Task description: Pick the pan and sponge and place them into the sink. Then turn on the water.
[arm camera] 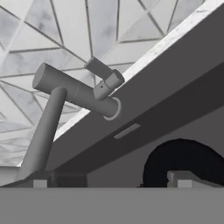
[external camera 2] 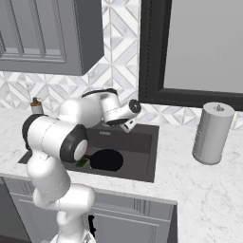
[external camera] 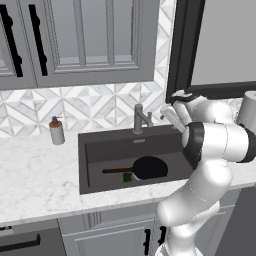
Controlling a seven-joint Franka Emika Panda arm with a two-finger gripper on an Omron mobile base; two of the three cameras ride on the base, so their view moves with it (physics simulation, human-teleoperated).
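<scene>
Seemingly empty, tool [arm camera: 111, 180] gapes beside faucet [arm camera: 74, 94].

The left base view looks forward and down from behind the arm's left, taking in the sink [external camera: 100, 165], the faucet [external camera: 140, 119] and the wall cabinets above. The right base view faces the same sink [external camera 2: 137, 161] from behind the arm's right, nearer the window side. Both share the basin, the marble surface [external camera: 35, 175] and the tiled wall. The hand view sits close beside the faucet [arm camera: 74, 94], tilted, looking along the sink's back wall.
</scene>
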